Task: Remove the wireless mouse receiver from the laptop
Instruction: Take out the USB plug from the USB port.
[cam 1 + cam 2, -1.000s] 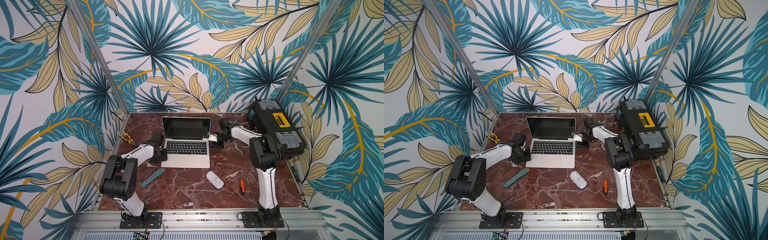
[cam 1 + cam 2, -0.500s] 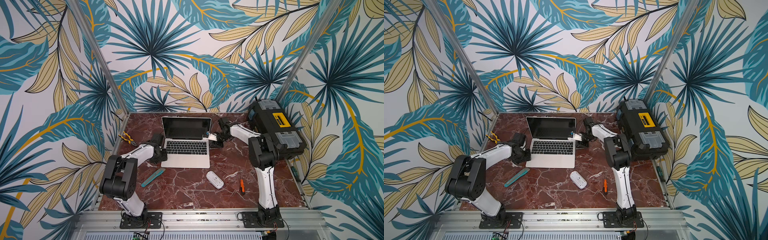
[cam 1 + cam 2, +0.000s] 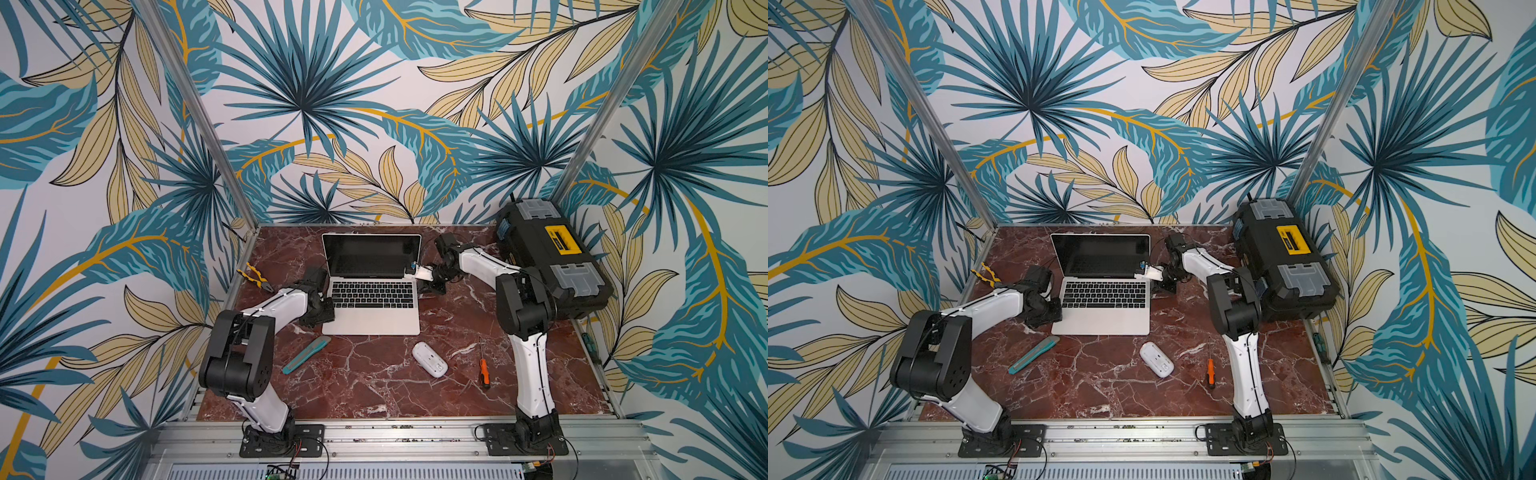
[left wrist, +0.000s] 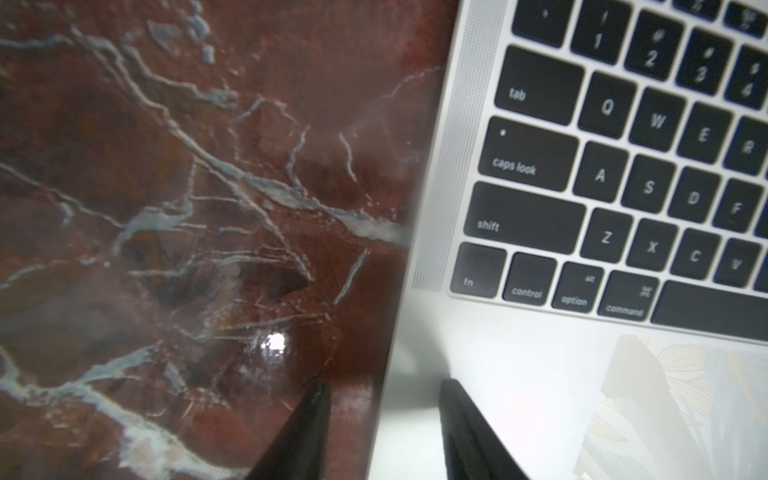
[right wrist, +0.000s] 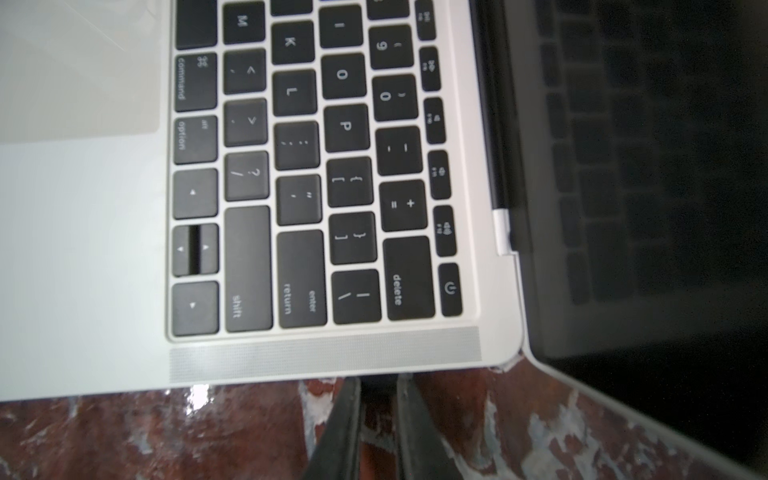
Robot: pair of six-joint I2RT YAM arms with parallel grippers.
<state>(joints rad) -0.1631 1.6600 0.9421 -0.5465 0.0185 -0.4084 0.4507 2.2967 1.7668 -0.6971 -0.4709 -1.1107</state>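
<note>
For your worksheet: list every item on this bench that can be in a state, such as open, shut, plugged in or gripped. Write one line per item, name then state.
laptop: lid open, screen dark
receiver: plugged into the laptop's right edge, pinched between fingers
right tool: shut on the receiver
left tool: open astride the laptop's left edge
toolbox: lid closed

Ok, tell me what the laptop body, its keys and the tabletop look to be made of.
Laptop body: probably aluminium, matte silver; it shows an even, soft sheen and a finely perforated strip along its edge.
Keys: likely black plastic, matte, with printed white legends.
Tabletop: looks like polished red-brown marble with pale veins; a bright glare spot shows the gloss. It could equally be a printed laminate.
</note>
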